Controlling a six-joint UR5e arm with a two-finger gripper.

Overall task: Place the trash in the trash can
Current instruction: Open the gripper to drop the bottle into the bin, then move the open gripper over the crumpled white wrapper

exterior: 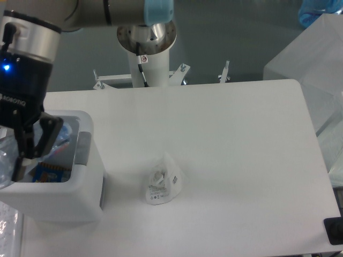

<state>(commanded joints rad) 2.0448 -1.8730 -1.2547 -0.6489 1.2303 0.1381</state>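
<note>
One gripper (13,152) hangs at the far left of the view, over the left part of the trash can (86,203), with only its right black finger (45,136) fully in frame. Its jaws stand around a crushed clear bottle (6,160), whose bluish body shows at the frame's left edge beside that finger; the other finger is cut off by the edge, so the grip looks closed on the bottle but the full clamp cannot be seen. A blue light (6,67) glows on the black gripper body below the silver wrist ring (29,32).

The bottle is held above the white bin, well over rim height. Inside the bin, a small blue and orange packet (48,172) lies on the floor. A grey patch (82,147) marks the bin's right wall.

The crumpled white wrapper (163,184) with small dark print lies on the white table (241,160), well to the right of the bin and apart from it. The arm's base column (147,53) stands behind the table's far edge.
</note>
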